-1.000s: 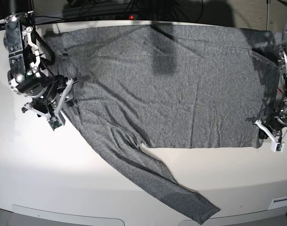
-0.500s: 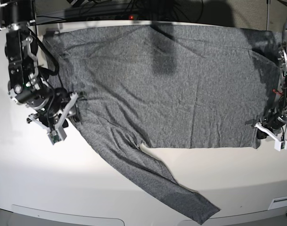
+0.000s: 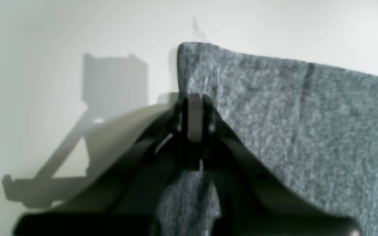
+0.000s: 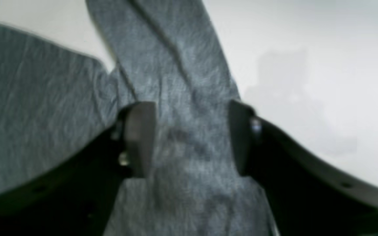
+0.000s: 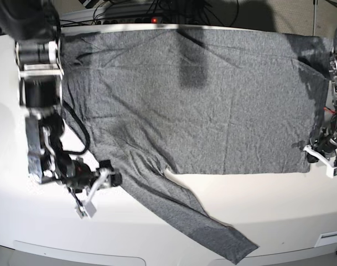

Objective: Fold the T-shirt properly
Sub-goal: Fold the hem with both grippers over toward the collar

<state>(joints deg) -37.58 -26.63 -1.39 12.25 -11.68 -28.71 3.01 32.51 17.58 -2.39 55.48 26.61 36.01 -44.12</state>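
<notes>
The grey T-shirt [image 5: 212,100] lies spread flat across the white table, with one long sleeve [image 5: 201,221] running diagonally toward the front edge. My right gripper [image 5: 110,191] hovers at the left, where that sleeve leaves the body. In the right wrist view it [image 4: 189,141] is open, its fingers [image 4: 139,137] straddling the sleeve cloth [image 4: 182,65]. My left gripper [image 5: 311,157] is at the shirt's lower right corner. In the left wrist view it [image 3: 194,118] is shut on the shirt's edge [image 3: 307,131], with cloth pinched between the fingers.
The white table [image 5: 157,238] extends in front of the shirt. Cables and a power strip [image 5: 151,19] run along the back edge. The sleeve end [image 5: 237,252] reaches nearly to the table's front edge.
My right arm has moved forward along the shirt's left side, from the shoulder area down to the sleeve base. My left gripper has stayed at the lower right corner.
</notes>
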